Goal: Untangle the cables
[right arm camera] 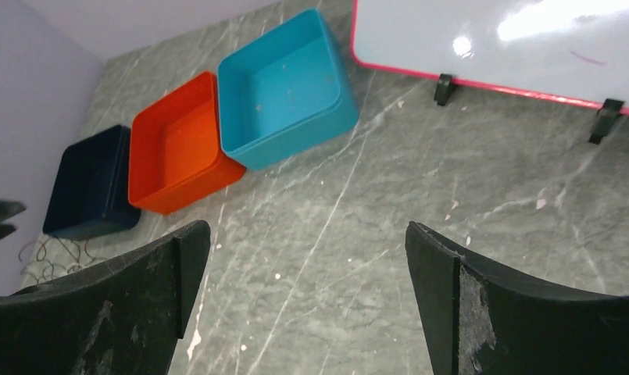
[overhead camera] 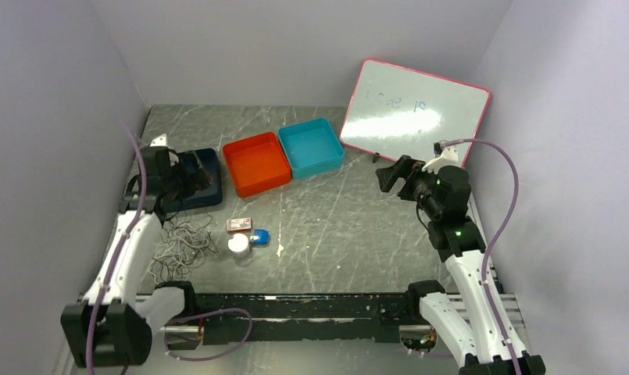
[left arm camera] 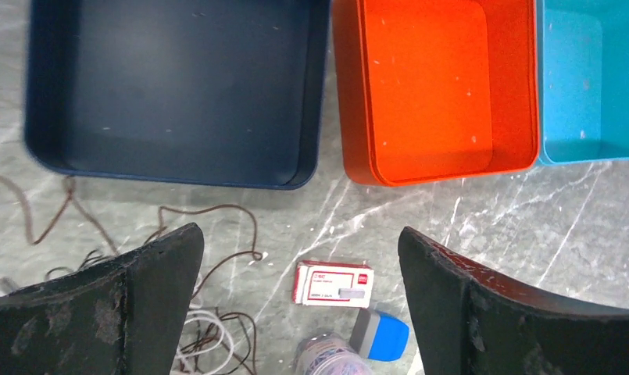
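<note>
Nothing is untangled yet: the cables (overhead camera: 184,244) lie knotted at the bench's (overhead camera: 350,234) eight o'clock, both my jaws spread wide, empty.

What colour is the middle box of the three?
The middle box is orange, clearest in the left wrist view.

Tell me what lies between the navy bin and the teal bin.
The orange bin lies there, close to the navy bin and against the teal bin; the top view shows all three.

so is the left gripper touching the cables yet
Apart. The top view shows the left gripper over the navy tray, well above the table and the cables.
</note>
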`<state>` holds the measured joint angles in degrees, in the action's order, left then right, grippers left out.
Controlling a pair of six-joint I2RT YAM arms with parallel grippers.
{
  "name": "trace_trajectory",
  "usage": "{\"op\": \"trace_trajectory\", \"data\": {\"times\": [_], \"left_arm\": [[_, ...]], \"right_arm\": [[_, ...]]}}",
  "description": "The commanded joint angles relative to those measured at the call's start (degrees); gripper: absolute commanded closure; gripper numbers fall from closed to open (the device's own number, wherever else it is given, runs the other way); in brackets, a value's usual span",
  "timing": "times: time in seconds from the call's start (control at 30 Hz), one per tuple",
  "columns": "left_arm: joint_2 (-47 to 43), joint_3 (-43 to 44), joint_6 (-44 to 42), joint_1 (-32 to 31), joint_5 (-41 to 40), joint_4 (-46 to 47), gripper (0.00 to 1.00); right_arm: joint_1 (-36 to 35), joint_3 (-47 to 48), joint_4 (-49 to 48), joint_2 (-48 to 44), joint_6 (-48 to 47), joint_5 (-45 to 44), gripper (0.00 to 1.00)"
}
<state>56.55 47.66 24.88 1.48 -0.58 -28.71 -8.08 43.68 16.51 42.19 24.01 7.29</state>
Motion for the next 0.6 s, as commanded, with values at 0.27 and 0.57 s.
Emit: {"op": "trace_trajectory", "data": {"times": [0.27, 0.57], "left_arm": [[15.7, 2.6, 1.6, 0.7, 16.2, 15.3, 0.01], [24.2, 2.8, 1.9, 0.0, 18.5, 20.5, 0.01]], "right_arm": [[0.8, -0.6, 1.6, 0.6, -5.0, 5.1, 0.00], [0.8, -0.8, 0.4, -0.5, -3.3, 8.1, 0.00]]}}
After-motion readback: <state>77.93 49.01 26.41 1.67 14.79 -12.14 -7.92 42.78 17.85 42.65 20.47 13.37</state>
